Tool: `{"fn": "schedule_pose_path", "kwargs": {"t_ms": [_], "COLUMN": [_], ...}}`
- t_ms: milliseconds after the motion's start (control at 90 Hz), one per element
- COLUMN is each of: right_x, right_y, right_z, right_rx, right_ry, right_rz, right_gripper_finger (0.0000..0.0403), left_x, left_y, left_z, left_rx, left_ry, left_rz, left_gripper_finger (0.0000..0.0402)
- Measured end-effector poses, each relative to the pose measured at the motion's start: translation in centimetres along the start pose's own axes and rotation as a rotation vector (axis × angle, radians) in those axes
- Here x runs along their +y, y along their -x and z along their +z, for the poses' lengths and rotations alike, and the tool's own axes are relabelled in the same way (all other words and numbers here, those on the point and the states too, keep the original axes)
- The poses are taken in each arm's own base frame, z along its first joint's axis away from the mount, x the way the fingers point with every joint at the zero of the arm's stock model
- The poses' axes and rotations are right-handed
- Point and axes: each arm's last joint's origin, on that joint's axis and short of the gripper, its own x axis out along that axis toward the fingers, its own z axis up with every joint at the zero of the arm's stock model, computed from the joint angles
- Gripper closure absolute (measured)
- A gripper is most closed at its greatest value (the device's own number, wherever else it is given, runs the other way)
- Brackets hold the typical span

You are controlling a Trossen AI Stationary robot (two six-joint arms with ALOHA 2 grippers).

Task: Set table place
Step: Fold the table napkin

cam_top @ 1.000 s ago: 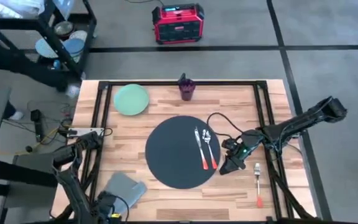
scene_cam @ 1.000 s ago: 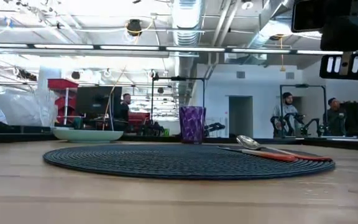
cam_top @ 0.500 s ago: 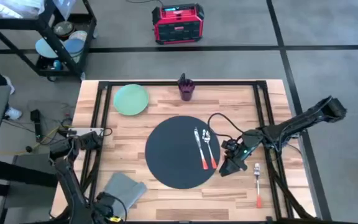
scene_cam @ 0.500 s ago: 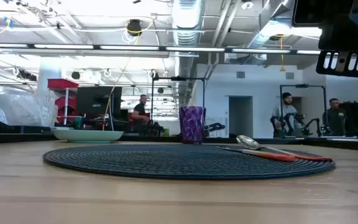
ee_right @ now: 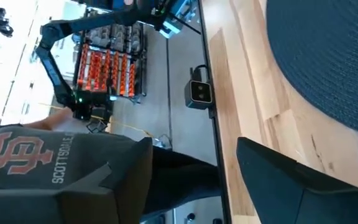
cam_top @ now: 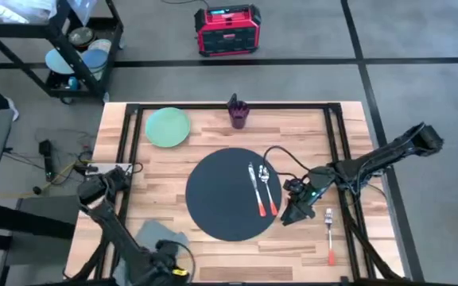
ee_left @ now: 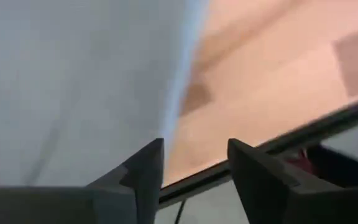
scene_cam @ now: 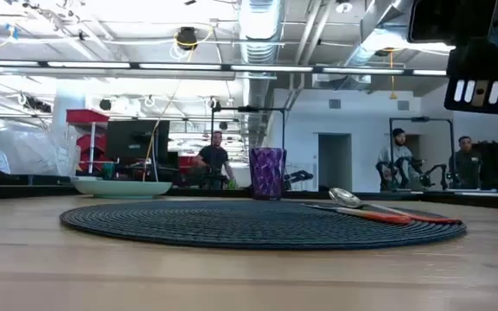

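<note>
A: From above, where does the place (cam_top: 231, 193) lie?
B: Mid-table (cam_top: 213, 135), with a knife (cam_top: 255, 191) and spoon (cam_top: 269, 189) on its right part. The right gripper (cam_top: 289, 214) is at its right edge; a fork (cam_top: 330, 237) lies beyond. The left gripper (cam_top: 165, 258) is over the grey napkin (cam_top: 151, 236) at the near left corner.
A: And level with the table?
B: The mat carries the cutlery; a green plate (scene_cam: 121, 187) and purple cup (scene_cam: 267, 173) stand behind.
A: The left wrist camera?
B: The fingers (ee_left: 143, 174) are parted over grey cloth.
A: The right wrist?
B: The fingers (ee_right: 278, 171) are spread, holding nothing, above the wood beside the mat.
</note>
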Motion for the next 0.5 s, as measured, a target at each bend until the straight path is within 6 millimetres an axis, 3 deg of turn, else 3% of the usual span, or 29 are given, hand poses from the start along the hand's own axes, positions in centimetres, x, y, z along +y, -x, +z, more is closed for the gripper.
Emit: {"fn": "schedule_pose_path", "kwargs": {"t_ms": [100,300,500], "right_x": [0.1,0.1,0.4], "right_y": [-0.1,-0.1,-0.4], "right_z": [-0.1,-0.4,-1.1], "right_rx": [0.006,0.018,0.053], "right_ry": [-0.005,-0.057,-0.061], "right_rz": [0.002,0.003,0.012], "right_gripper_finger": [0.0188,0.0188,0.0188], "left_x": [0.3,2.5,1.8], "left_y": [-1.8,-3.7,-5.6], "left_z": [1.0,1.6,1.4], "left_rx": [-0.004,-0.012,0.067], "left_ry": [0.046,0.107,0.067], "left_rz": [0.111,0.287,0.111], "left_gripper_finger": [0.0282,0.0336,0.0396]}}
